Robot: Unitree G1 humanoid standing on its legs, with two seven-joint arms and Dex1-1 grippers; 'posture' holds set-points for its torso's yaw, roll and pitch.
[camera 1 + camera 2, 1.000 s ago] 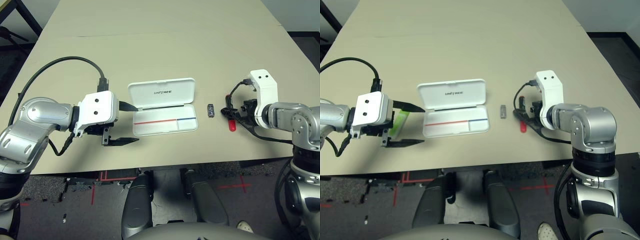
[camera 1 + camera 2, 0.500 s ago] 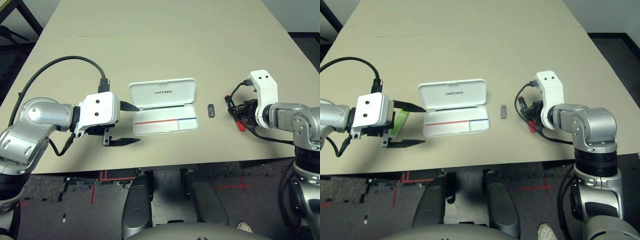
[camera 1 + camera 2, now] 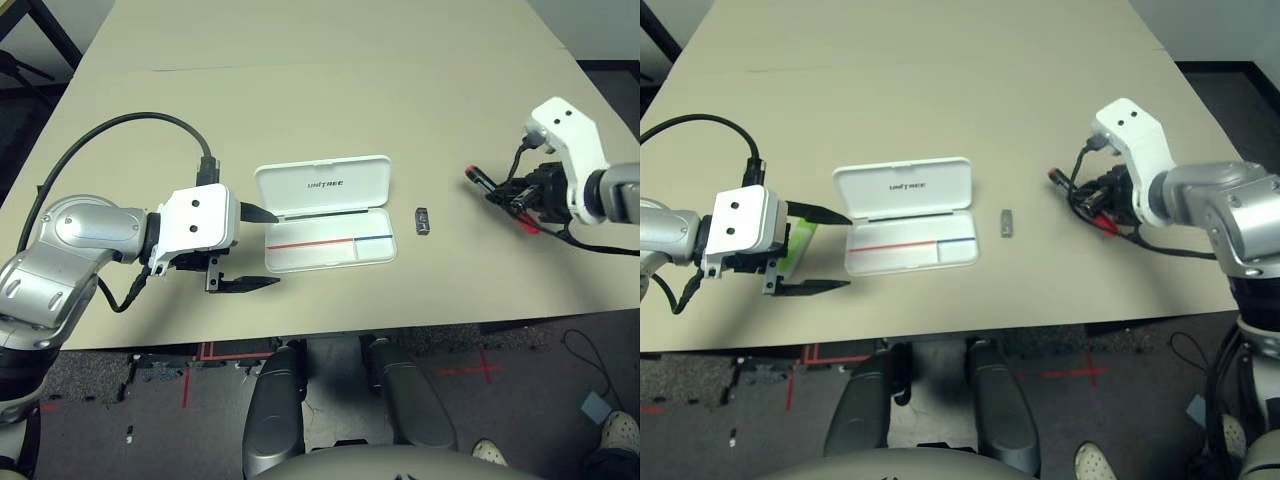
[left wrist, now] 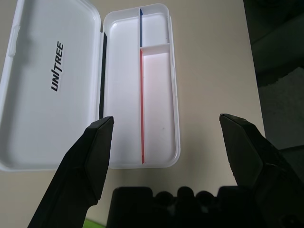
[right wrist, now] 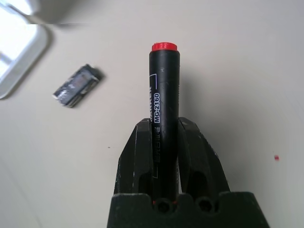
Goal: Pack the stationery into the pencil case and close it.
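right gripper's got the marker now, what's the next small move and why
Probably carry the marker left to above the open pencil case: the right gripper is shut on it clear of the table, and the tray sits empty past the small grey piece.

A flat white pencil case point(image 3: 325, 212) with rounded corners lies open on the table, directly in front of the left gripper's point(image 3: 262, 248) spread fingertips. Its lid, lettered "UNITREE" in black, lies flat on the far side; the tray shows a thin red-and-blue line and holds nothing. A light-green highlighter point(image 3: 798, 245) lies beside the left gripper, partly hidden by it, on the side toward the case. A tiny dark grey oblong piece point(image 3: 423, 221) lies between the case and the right gripper point(image 3: 515, 193). A black marker pen with red ends point(image 5: 163, 109) is clamped between the right gripper's fingers, lifted off the table, one end projecting beyond the fingertips.
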